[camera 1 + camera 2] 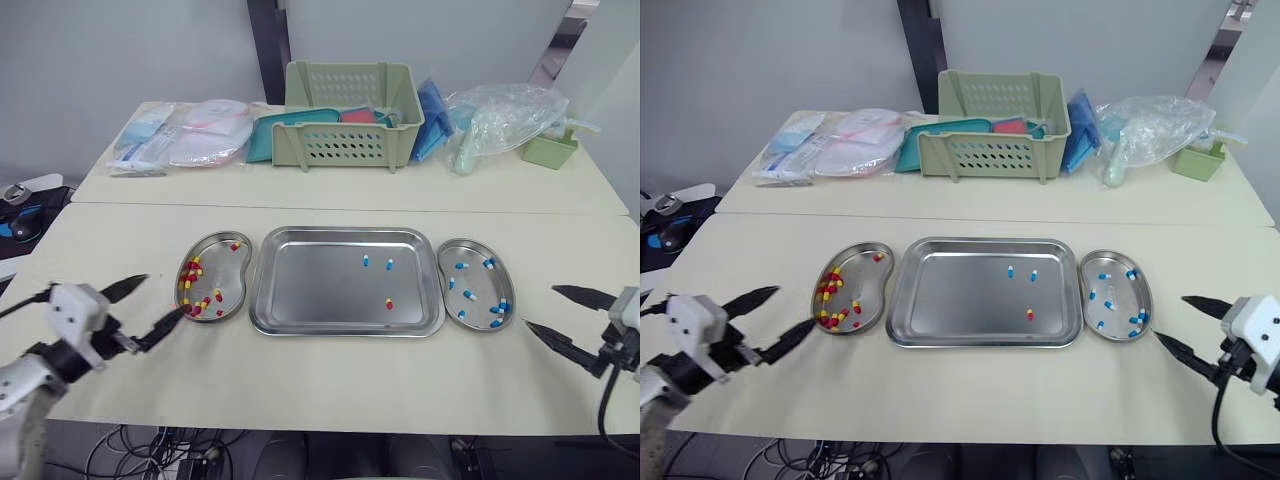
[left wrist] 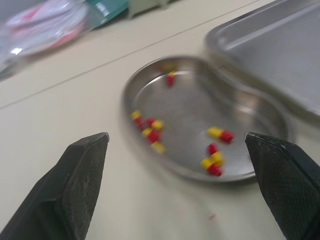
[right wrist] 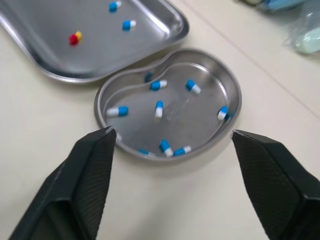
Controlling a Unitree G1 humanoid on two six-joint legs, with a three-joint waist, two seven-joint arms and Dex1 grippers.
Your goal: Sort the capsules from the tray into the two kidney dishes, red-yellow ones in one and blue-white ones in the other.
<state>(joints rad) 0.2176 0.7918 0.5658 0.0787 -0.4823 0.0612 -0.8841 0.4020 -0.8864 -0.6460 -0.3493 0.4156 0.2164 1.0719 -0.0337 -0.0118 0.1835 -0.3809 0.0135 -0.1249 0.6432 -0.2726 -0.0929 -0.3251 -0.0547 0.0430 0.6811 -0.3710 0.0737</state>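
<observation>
The left hand (image 1: pixel 163 298) and right hand (image 1: pixel 541 308) hover wide open, empty; two blue-white capsules (image 1: pixel 365 260) and one red-yellow capsule (image 1: pixel 389 303) lie right of centre in the rectangular steel tray (image 1: pixel 310 285), nearer the right hand.

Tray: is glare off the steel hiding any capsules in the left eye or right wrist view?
Left eye view: the tray has only a soft sheen; two blue-white capsules and one red-yellow capsule stand out. Right wrist view: the right dish reflects dully, its capsules plain to see.
</observation>
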